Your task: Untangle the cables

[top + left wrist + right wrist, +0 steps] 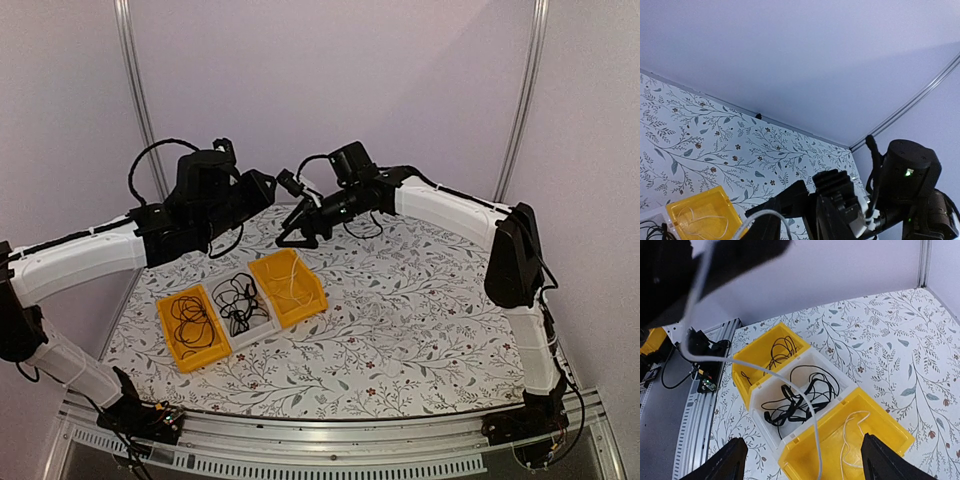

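Three bins hold the cables. A black cable lies coiled in the left yellow bin. A black tangle fills the white bin. A pale cream cable lies in the right yellow bin. My left gripper is part shut high above the bins, with no cable in it. My right gripper hangs open over the bins' edge, its fingers wide apart, and the pale strand passes between them untouched.
The bins stand in a row at the left of the flowered table. The back wall rail and a corner post lie behind. At the table's near edge are a metal rail and electronics.
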Robot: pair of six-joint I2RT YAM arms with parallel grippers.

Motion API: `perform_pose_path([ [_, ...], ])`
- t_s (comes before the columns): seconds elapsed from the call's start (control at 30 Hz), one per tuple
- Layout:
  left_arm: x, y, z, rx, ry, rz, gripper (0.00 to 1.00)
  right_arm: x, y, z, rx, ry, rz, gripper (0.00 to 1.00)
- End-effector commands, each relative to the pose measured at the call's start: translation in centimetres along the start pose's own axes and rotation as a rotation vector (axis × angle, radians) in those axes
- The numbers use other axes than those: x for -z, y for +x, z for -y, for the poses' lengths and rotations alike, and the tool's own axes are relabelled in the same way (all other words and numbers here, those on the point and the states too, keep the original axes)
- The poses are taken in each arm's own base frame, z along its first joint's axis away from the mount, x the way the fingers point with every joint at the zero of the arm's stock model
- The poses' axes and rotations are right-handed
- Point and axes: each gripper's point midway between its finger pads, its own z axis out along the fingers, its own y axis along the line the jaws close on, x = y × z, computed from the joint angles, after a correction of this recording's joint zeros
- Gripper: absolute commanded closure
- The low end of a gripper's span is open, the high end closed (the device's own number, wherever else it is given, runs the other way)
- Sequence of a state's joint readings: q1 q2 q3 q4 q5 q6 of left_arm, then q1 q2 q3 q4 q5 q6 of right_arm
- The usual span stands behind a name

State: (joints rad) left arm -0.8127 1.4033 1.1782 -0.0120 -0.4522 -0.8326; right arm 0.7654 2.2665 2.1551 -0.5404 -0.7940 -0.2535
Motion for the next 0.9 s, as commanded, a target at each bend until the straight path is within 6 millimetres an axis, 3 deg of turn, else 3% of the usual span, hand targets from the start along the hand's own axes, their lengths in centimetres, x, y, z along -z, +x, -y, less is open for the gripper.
perform_pose_path([
  [0.0,1.0,-2.4,1.2,0.092,0.06,0.053,0.72,-1.0,0.5,2.3,-0.027,0.065,0.002,0.18],
  [0.1,1.1,-2.4,1.3,0.103,0.064,0.055,0.72,-1.6,1.4,2.2,-0.044,0.031,-0.007,0.26],
  [0.17,1.1,-2.3,1.3,0.104,0.066,0.053,0.73,-1.8,1.6,2.0,-0.047,0.011,-0.006,0.38],
  [0.27,1.0,-2.2,1.1,0.105,0.062,0.05,0.73,-1.8,1.2,1.8,-0.043,0.001,0.006,0.67],
  [0.33,1.1,-2.2,1.0,0.105,0.056,0.049,0.73,-1.8,0.8,2.0,-0.041,0.009,0.017,0.98],
  [0.43,1.3,-2.7,1.2,0.1,0.052,0.051,0.68,-1.9,0.9,3.0,-0.058,0.057,0.016,1.0],
  [0.57,2.8,-5.3,2.4,0.071,0.059,0.081,0.43,-2.5,3.2,6.0,-0.092,0.171,-0.03,1.0],
  [0.73,7.1,-10.8,3.8,0.046,0.064,0.186,0.2,-2.9,7.2,9.1,-0.153,0.243,-0.095,1.0],
  [0.77,8.1,-11.8,3.6,0.046,0.054,0.208,0.06,-2.8,7.4,9.2,-0.159,0.245,-0.097,1.0],
  [0.8,9.0,-12.5,3.3,0.043,0.048,0.228,0.01,-2.8,7.6,9.2,-0.163,0.246,-0.102,1.0],
  [0.87,11.0,-13.9,2.5,0.051,0.031,0.267,0.0,-2.8,7.8,9.2,-0.169,0.248,-0.106,1.0],
])
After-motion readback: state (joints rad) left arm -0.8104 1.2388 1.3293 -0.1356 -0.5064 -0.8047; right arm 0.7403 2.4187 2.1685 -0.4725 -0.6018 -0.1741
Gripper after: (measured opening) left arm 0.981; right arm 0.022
